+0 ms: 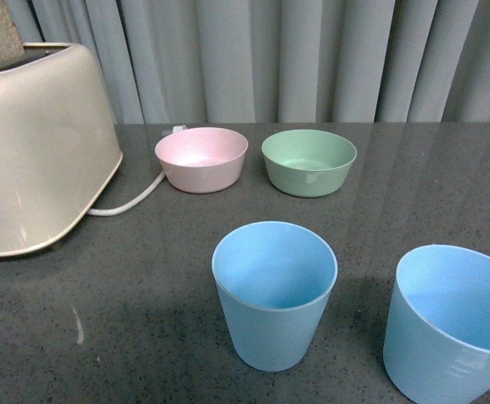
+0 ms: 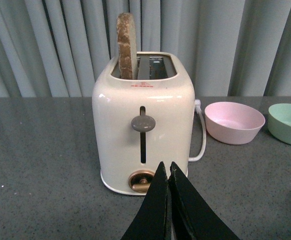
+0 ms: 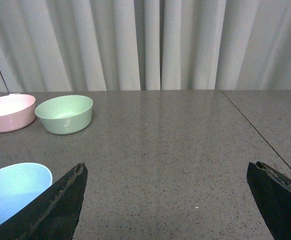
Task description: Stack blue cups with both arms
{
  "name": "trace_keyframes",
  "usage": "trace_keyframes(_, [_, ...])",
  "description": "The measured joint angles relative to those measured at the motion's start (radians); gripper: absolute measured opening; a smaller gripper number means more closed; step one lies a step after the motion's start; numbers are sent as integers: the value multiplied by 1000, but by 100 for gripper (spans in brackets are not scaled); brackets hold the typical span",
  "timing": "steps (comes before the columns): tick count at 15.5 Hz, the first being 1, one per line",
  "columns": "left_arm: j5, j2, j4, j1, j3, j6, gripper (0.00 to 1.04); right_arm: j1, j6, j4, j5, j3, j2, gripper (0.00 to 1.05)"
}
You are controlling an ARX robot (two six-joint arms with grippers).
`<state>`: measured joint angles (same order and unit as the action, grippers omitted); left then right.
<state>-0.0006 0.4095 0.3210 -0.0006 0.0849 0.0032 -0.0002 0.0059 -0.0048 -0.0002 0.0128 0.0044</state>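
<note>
Shows two blue cups (image 1: 274, 295) (image 1: 451, 332) upright, apart on the surface (image 1: 144, 337), left pincer (image 2: 168, 172) together, right pincer (image 3: 166, 166) spread near one; risks tipping a cup through an off-centre grab.

A cream toaster (image 2: 143, 120) holds one bread slice (image 2: 126, 45); a pink bowl (image 1: 201, 158) stands beside a green bowl (image 1: 309, 162).

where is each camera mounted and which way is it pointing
Front view: on the robot's body, facing over the table at both blue cups, pink bowl, green bowl and toaster; no arm shows.
Left wrist view: on the left arm, facing the toaster's lever side; shut left gripper shows.
Right wrist view: on the right arm, facing the curtain across the table; open right gripper shows.
Shared: all three see both bowls.
</note>
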Motion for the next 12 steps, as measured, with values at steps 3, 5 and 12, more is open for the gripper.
trace_keyframes(3, [0,-55,-32,0,-25,0,1,0,0,0,0,0,0,98])
trace_keyframes(5, [0,-105,-64,0,-39,0,1,0,0,0,0,0,0,98])
trace_keyframes(12, [0,-230,-143,0,-71,0,1,0,0,0,0,0,0,98])
